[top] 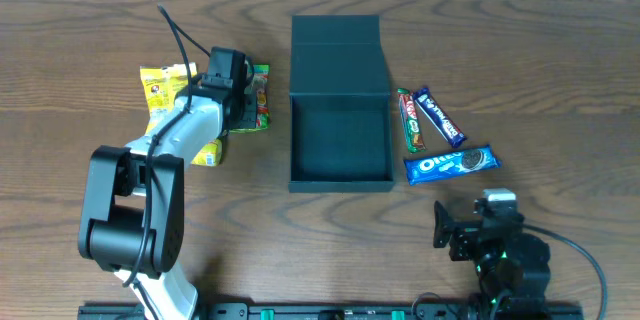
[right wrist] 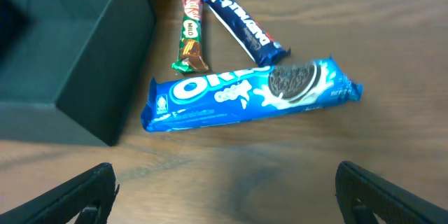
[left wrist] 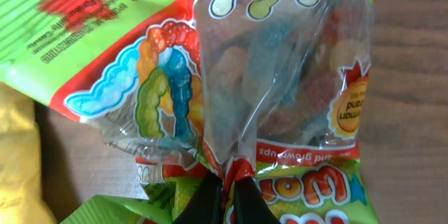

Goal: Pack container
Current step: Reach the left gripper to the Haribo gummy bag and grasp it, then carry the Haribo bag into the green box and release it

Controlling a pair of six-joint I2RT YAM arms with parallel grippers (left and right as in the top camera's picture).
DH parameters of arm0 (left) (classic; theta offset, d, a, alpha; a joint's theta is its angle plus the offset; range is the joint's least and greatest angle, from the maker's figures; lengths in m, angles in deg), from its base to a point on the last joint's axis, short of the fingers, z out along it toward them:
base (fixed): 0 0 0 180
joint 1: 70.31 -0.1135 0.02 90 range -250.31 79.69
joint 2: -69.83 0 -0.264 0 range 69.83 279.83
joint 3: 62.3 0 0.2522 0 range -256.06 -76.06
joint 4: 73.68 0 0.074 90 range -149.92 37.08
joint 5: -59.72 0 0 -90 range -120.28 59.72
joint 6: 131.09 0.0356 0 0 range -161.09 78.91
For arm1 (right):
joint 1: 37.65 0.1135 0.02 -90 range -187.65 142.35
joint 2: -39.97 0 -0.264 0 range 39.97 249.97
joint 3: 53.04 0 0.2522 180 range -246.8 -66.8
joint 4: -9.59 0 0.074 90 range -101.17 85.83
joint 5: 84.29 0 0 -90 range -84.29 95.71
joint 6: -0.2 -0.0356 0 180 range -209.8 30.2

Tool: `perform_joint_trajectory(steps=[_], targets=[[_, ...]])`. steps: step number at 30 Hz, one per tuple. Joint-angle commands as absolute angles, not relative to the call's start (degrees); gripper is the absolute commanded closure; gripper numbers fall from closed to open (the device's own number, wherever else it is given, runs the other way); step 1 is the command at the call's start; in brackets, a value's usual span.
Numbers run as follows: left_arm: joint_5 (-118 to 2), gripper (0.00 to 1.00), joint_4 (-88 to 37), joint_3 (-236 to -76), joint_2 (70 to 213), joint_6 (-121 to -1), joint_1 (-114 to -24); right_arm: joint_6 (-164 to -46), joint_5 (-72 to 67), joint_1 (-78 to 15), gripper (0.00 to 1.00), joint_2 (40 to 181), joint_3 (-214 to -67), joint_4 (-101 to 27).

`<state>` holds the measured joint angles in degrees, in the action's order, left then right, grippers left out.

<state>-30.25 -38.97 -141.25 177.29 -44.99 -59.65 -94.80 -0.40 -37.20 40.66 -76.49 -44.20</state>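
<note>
Left gripper [left wrist: 224, 194] pinches gummy bag [left wrist: 280, 77]; container [top: 340, 142] runs near-to-far, flap far.

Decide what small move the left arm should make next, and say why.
Probably lift the sweet bag slightly off the table. The left gripper looks closed on a fold of its clear film, and the open box beside it holds nothing yet, so a small raise should free it for carrying over.
</note>
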Motion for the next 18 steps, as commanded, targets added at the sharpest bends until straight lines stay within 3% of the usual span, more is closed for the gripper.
perform_joint_trajectory(steps=[1,8,18], targets=[[-29.61,0.95,-35.37,-146.45,174.84,-46.46,-59.37,-107.23,-0.11,-36.98,0.01,40.33,-76.39,-43.7],[-26.6,0.94,-30.43,-152.11,165.27,-48.42,-54.97,-109.53,-0.11,-36.98,0.01,40.33,-76.39,-43.22],[-26.66,0.94,-22.69,-152.18,156.52,-65.58,-39.0,-109.53,-0.11,-36.98,0.01,40.33,-76.39,-43.2]])
